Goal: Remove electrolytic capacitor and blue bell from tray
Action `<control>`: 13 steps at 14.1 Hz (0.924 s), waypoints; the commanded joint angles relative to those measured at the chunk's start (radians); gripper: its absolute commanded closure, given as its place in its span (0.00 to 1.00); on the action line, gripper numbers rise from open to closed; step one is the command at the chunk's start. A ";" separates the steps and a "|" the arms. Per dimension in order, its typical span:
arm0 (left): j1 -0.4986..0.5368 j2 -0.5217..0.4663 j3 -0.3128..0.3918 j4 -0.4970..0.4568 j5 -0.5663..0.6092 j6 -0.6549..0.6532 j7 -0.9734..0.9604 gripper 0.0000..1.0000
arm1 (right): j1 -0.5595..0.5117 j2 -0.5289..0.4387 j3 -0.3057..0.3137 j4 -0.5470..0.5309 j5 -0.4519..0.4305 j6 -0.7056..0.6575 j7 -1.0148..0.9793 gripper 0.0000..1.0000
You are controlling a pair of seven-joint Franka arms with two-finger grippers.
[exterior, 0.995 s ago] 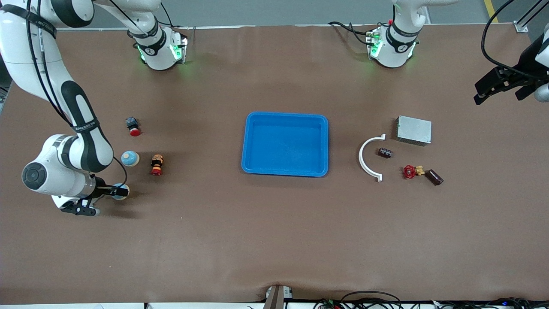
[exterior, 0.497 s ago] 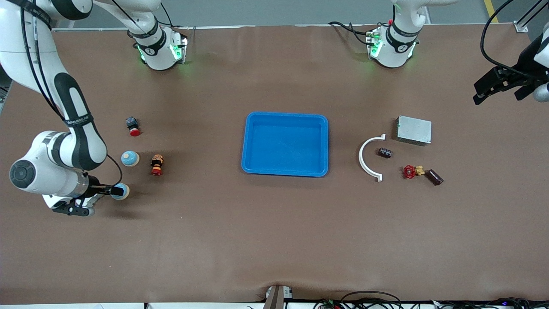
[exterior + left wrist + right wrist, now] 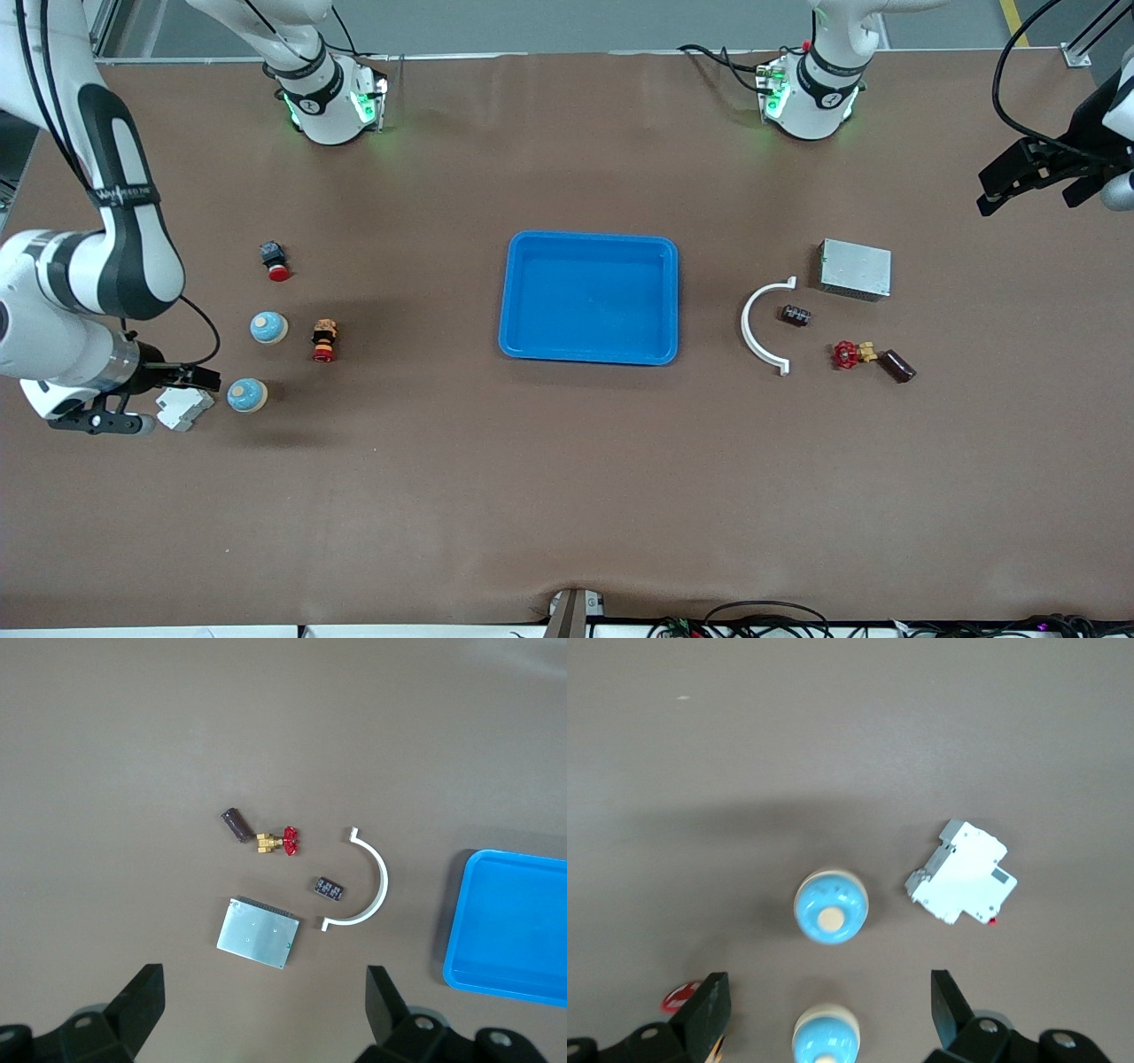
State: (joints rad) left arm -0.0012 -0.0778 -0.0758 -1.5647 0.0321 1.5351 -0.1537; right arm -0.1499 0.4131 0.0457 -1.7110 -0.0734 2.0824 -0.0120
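Blue bell (image 3: 831, 919): light, rigid, smooth dome; grasp across base. Below right gripper (image 3: 826, 1014), jaws wide, empty. Left gripper (image 3: 264, 1014): wide, empty, waiting. Tray (image 3: 589, 299) bare.

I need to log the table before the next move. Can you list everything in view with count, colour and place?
tray: 1, bright blue, mid-table, nothing in it
bells: 2, light blue, right arm's end
white breaker: 1, beside the nearer bell
red push button: 1, black and red, farther from the camera than the bells
figurine: 1, orange and red, beside the farther bell
curved bracket: 1, white, left arm's end
capacitors: 2, dark
valve: 1, red and brass
metal box: 1, grey
right gripper: open, above the breaker
left gripper: open, waiting at its table end
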 commanded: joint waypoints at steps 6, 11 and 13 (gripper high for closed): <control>0.012 -0.019 0.001 -0.001 -0.021 -0.019 0.002 0.00 | 0.082 -0.191 0.008 0.074 -0.003 -0.284 0.036 0.00; 0.010 -0.017 -0.004 -0.001 -0.020 -0.018 0.002 0.00 | 0.151 -0.280 0.011 0.087 -0.003 -0.358 0.119 0.00; 0.010 -0.016 -0.006 -0.001 -0.020 -0.018 0.002 0.00 | 0.151 -0.295 0.016 0.091 -0.002 -0.386 0.118 0.00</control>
State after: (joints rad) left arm 0.0026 -0.0792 -0.0761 -1.5636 0.0321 1.5284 -0.1537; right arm 0.0031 0.1399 0.0599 -1.6162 -0.0733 1.7207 0.0919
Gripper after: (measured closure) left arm 0.000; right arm 0.000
